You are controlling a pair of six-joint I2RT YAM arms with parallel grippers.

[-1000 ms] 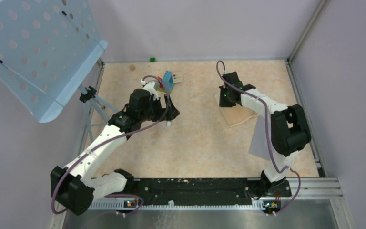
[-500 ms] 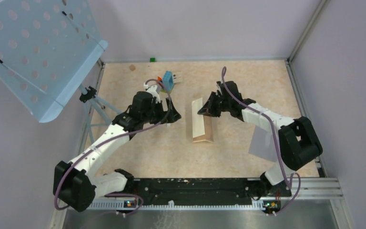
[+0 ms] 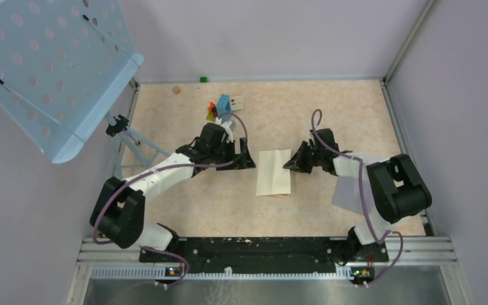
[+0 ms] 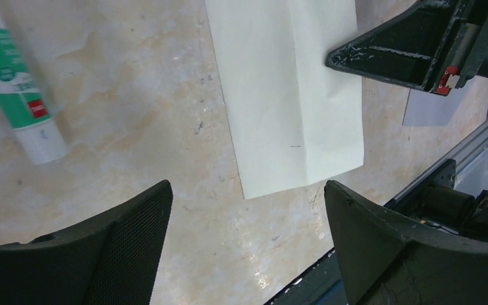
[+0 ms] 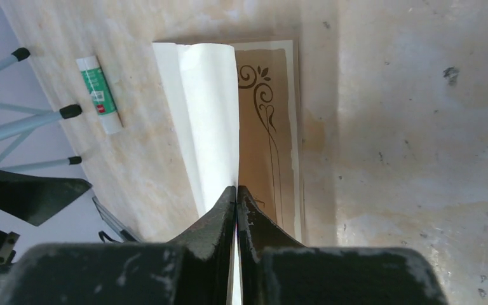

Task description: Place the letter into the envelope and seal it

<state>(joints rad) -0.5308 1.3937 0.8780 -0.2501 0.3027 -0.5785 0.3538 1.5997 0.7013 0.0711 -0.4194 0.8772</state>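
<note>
The right pincer (image 3: 290,164), nipping the letter (image 3: 272,178) by its fold, has dragged it centre; the left pincer (image 3: 251,157) arrives gaping. The envelope (image 3: 346,194) waits, unfilled.

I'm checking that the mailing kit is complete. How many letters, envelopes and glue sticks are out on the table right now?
letter: 1
envelope: 1
glue stick: 1
Total: 3
</note>
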